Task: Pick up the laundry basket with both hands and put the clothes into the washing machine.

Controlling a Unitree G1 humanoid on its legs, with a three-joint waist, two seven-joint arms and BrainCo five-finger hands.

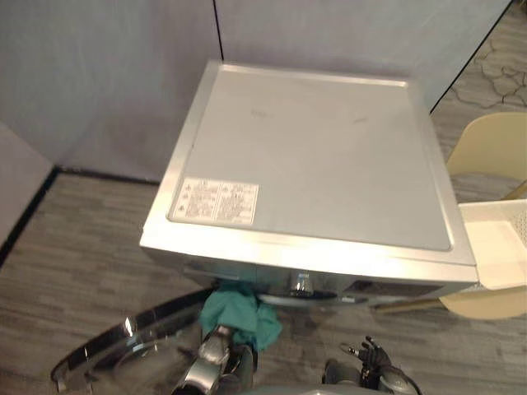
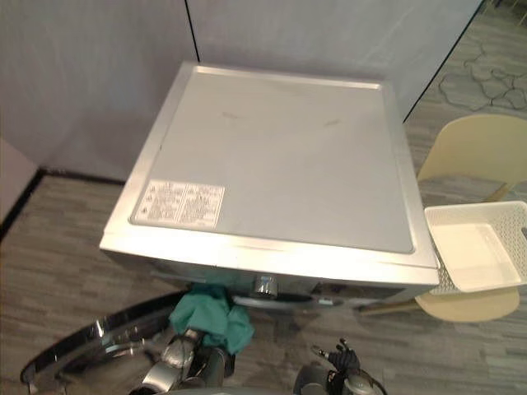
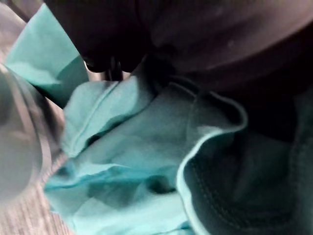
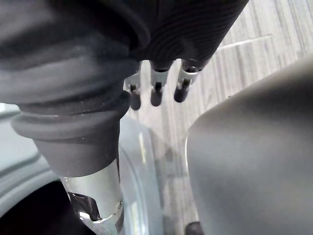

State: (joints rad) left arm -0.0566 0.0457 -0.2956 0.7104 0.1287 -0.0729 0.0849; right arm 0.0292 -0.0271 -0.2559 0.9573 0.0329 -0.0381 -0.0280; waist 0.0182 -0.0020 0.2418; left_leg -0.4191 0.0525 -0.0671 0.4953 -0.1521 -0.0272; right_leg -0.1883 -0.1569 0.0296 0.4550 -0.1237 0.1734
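Clothes: teal cloth, lower centre, bunched at the washing machine mouth, likely for loading.
Left hand: beneath it (fingers buried, grip unclear).
Right hand: lower right, fingers slack, empty.
Basket: right edge, parked on chair.

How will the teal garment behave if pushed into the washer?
Probably floppy: the teal garment shows loose folds and hangs bunched at the washing machine front. Likely light; a push would crumple it rather than move it whole. A trailing edge might drape over the open door.

Basket on chair — R of washer
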